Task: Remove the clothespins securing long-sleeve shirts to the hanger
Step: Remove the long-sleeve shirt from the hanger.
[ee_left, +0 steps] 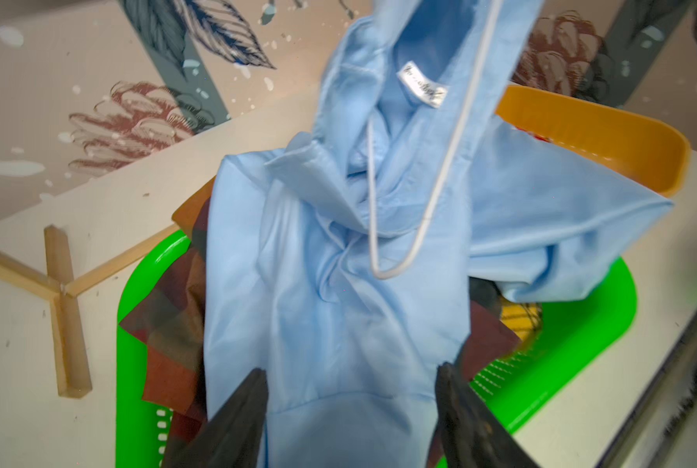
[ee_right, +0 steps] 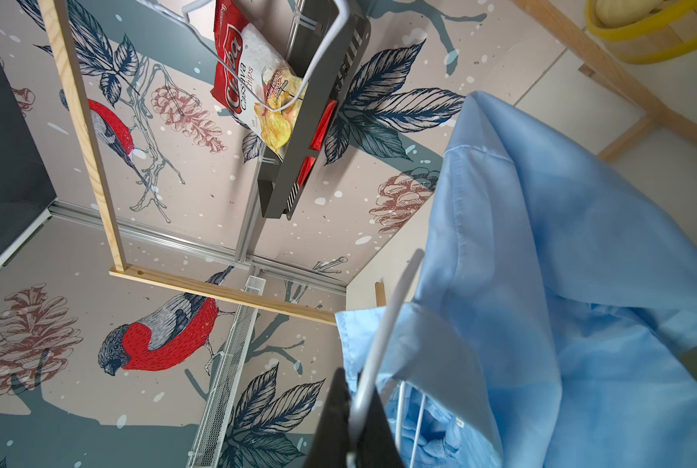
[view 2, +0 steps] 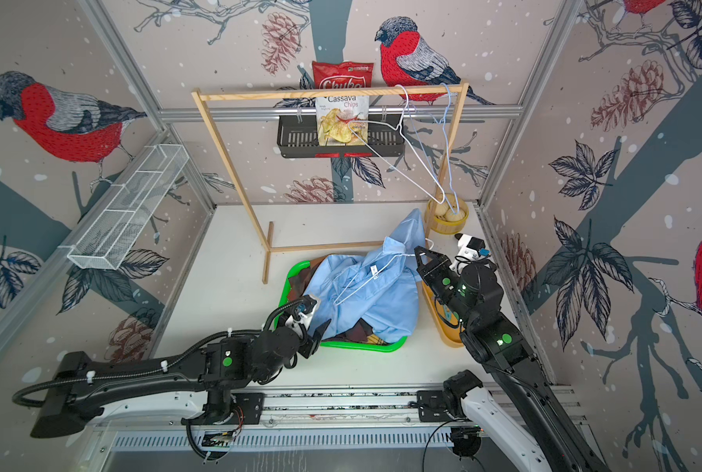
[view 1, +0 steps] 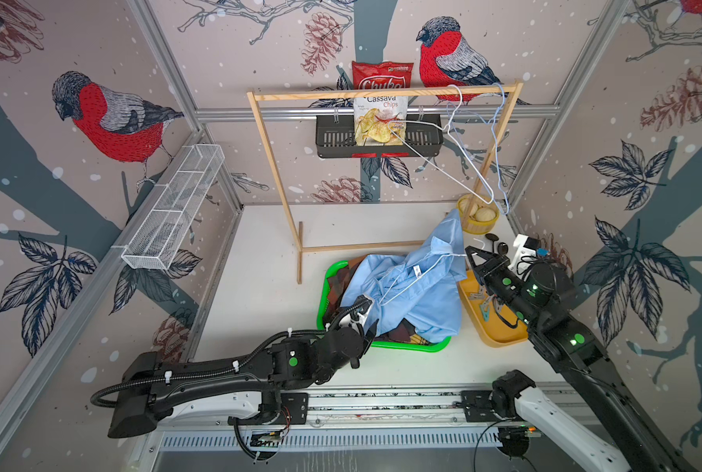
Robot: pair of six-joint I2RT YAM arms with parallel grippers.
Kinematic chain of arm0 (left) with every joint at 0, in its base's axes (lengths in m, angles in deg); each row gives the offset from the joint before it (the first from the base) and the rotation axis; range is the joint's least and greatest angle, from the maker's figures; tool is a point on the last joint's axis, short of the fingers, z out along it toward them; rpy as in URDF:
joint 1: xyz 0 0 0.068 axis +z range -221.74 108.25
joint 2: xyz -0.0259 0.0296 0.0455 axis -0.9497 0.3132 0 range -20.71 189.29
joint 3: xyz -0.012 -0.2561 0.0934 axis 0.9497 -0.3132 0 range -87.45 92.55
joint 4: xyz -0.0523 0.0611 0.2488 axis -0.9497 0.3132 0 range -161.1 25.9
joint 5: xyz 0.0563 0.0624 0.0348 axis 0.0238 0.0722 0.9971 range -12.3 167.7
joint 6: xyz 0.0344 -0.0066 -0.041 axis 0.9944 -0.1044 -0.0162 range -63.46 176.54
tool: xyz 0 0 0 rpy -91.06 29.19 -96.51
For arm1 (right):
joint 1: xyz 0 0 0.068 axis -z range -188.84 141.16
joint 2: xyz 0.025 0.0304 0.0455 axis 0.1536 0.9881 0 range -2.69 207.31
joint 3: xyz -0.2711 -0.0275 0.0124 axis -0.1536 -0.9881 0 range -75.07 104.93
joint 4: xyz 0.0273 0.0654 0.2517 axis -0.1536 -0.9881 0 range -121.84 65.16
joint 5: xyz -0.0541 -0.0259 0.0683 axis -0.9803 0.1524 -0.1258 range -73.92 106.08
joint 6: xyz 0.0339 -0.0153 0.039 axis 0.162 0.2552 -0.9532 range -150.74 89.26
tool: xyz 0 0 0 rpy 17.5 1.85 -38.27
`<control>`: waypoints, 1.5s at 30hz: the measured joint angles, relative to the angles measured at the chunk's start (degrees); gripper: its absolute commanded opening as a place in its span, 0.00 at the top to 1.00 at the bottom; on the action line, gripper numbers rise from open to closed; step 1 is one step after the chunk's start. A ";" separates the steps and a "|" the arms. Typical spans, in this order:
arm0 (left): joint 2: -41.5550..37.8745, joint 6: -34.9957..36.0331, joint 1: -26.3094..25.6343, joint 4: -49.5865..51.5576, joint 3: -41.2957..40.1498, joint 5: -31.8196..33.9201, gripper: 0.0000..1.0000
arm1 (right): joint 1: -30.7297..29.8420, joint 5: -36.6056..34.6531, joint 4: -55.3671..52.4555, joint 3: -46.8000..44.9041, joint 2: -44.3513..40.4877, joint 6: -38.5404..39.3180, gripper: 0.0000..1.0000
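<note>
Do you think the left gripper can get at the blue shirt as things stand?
Probably yes: the left gripper is open and faces the blue shirt at close range, with nothing between them.

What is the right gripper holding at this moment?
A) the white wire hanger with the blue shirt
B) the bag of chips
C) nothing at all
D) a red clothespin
A: in the right wrist view the right gripper is shut on the white hanger, which carries the blue shirt.
</note>
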 measured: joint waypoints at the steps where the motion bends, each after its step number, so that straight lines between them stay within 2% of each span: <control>1: -0.42 1.25 -1.62 0.07 0.39 0.00 0.42 | 0.00 0.04 0.09 -0.13 0.17 0.00 1.00; 5: 0.39 8.98 -4.37 -1.33 1.60 -0.37 0.44 | 0.04 0.50 0.70 -0.74 0.46 0.00 1.00; 12: 7.13 20.74 -2.95 -10.67 3.69 1.29 0.48 | 0.04 1.27 0.90 -0.81 -0.26 0.00 1.00; 17: 11.43 24.63 1.20 -15.34 6.80 -0.13 0.50 | 0.04 1.68 0.85 -0.81 -0.81 0.15 1.00; 25: 17.46 28.20 4.07 -17.90 10.54 -4.63 0.56 | 0.11 1.86 0.22 -0.81 -2.01 0.24 1.00; 34: 23.61 29.07 7.02 -18.53 13.49 -5.99 0.75 | 0.11 2.27 -0.46 -0.94 -2.71 0.24 1.00; 40: 24.72 29.03 7.63 -19.56 13.99 -5.77 1.00 | 0.13 2.64 -0.48 -1.03 -3.04 0.24 1.00; 41: 24.74 29.33 7.67 -19.54 14.05 -5.79 1.00 | 0.13 2.64 -0.39 -1.14 -3.08 0.22 0.96; 42: 24.74 29.20 7.69 -19.50 14.10 -5.79 1.00 | 0.13 2.64 -0.37 -1.22 -3.08 0.22 0.88; 45: 24.00 28.52 7.72 -18.97 14.29 -5.57 1.00 | 0.13 3.34 -0.07 -1.33 -2.67 0.35 0.58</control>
